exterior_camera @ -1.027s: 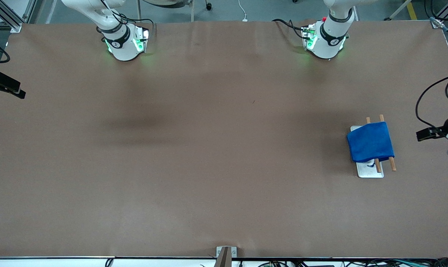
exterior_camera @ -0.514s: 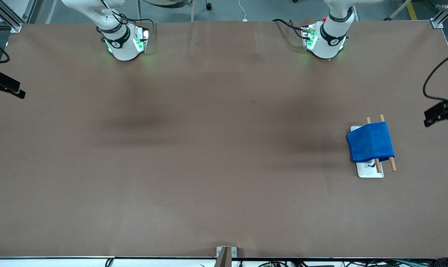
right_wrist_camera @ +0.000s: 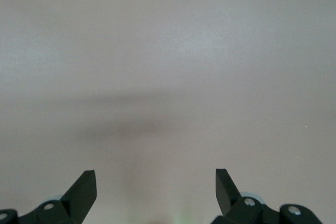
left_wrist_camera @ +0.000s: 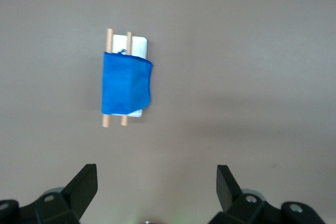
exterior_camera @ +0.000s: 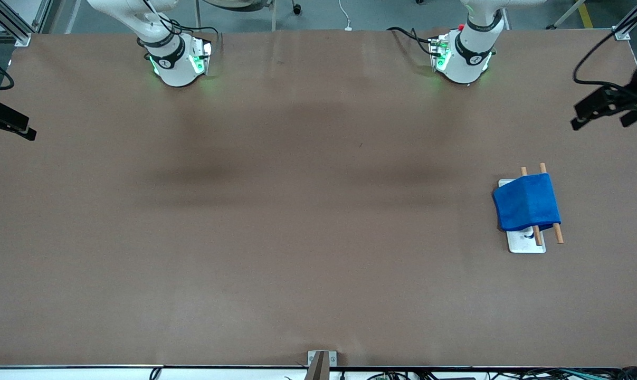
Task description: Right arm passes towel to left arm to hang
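Note:
The royal-blue towel (exterior_camera: 526, 203) hangs draped over two wooden rods (exterior_camera: 558, 233) of a small rack on a white base plate (exterior_camera: 526, 244), toward the left arm's end of the table. It also shows in the left wrist view (left_wrist_camera: 126, 85). My left gripper (exterior_camera: 600, 113) is up in the air at the table's edge, apart from the towel, open and empty (left_wrist_camera: 156, 182). My right gripper (exterior_camera: 9, 124) waits at the right arm's end of the table, open and empty over bare table (right_wrist_camera: 156, 182).
The brown table (exterior_camera: 297, 211) carries the two green-lit arm bases (exterior_camera: 178, 60) (exterior_camera: 463, 58) along its farthest edge. A small metal bracket (exterior_camera: 321, 361) sits at the edge nearest the front camera.
My left gripper has risen and drawn away from the rack toward the bases' side of the table. The towel, the rack and the right arm have not moved.

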